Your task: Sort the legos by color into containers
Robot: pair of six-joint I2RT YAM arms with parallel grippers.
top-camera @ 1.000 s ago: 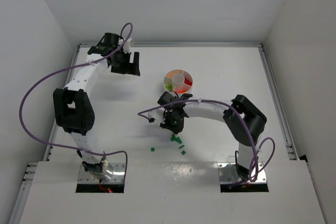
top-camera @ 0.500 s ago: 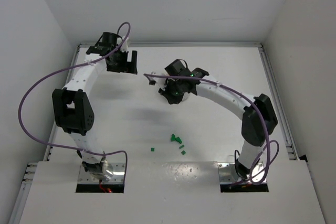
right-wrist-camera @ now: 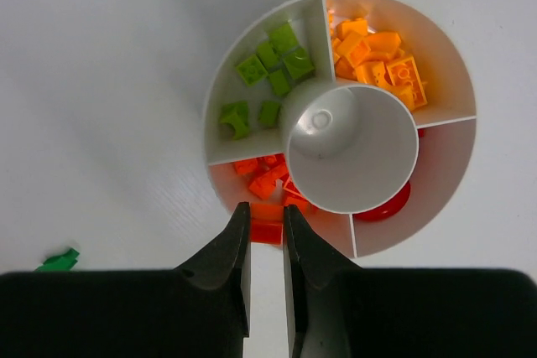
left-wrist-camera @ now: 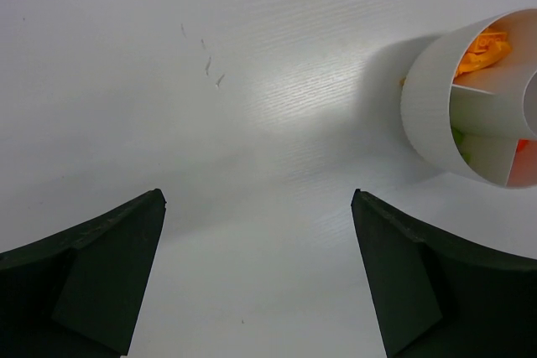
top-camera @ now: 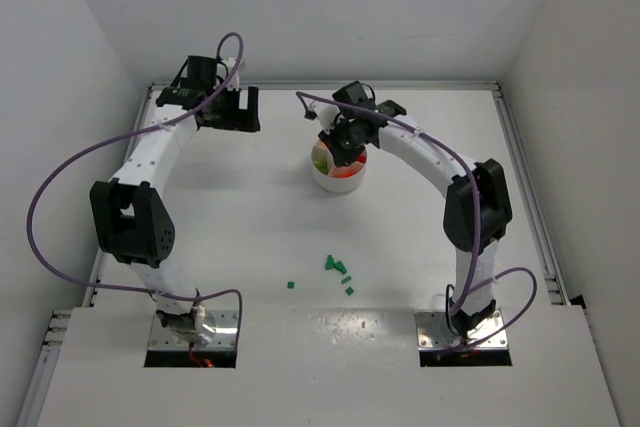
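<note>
Right gripper (right-wrist-camera: 267, 209) nearly together, narrow slit between tips, above dish (right-wrist-camera: 220, 81) at red-orange compartment, far centre of surface. Left gripper (left-wrist-camera: 258, 197) spread wide, empty, over surface left of dish. Loose green legos (top-camera: 338, 267) near centre.

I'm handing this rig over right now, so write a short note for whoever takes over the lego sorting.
Left gripper: open, empty, over bare table left of the dish.
Right gripper: jaws nearly shut above the dish's red-orange compartment; a red-orange brick visible between them.
Done: lime green bricks, orange bricks and red-orange bricks sit in separate compartments.
To do: several dark green bricks lie loose on the table toward the arm bases.
</note>
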